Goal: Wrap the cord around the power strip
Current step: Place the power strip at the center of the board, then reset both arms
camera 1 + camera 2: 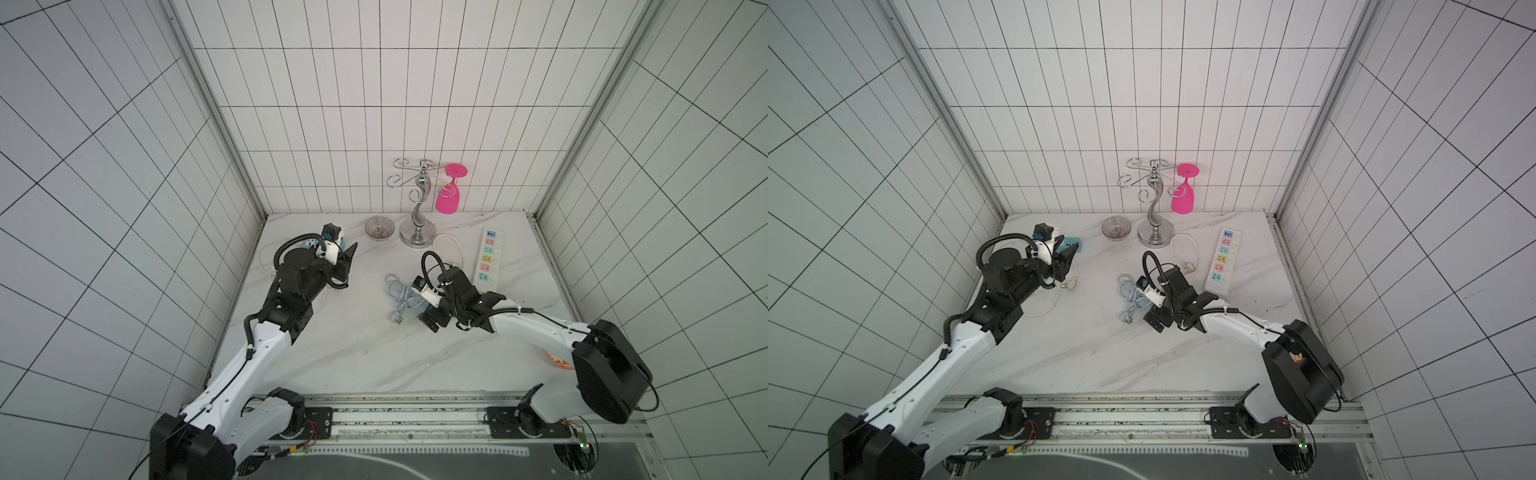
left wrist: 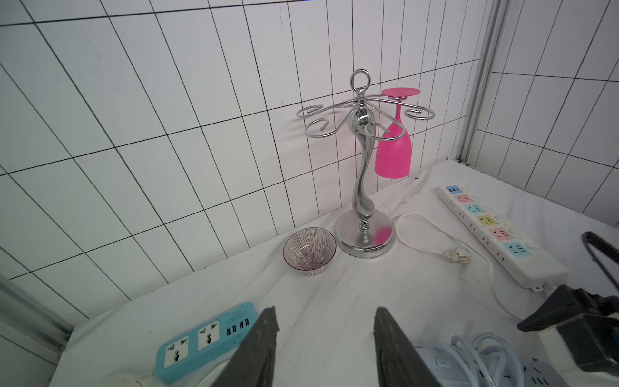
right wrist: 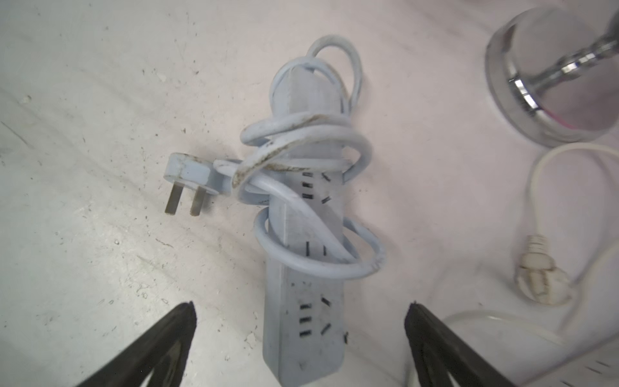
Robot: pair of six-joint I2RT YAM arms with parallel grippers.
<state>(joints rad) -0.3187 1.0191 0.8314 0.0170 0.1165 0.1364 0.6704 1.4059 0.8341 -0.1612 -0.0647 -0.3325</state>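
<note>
Cord (image 3: 321,272) round power strip (image 3: 303,348) — right fingers (image 3: 160,348), left fingers (image 2: 258,348) open; teal strip (image 2: 201,341) txt unreadable.

My top views looked steeply down over the table (image 1: 365,353). The right wrist camera sat close above the power strip (image 3: 288,301) ahead of its fingers (image 3: 160,341); the left wrist view shared it.

Cord (image 3: 321,269) in loops around power strip (image 3: 306,348)
</note>
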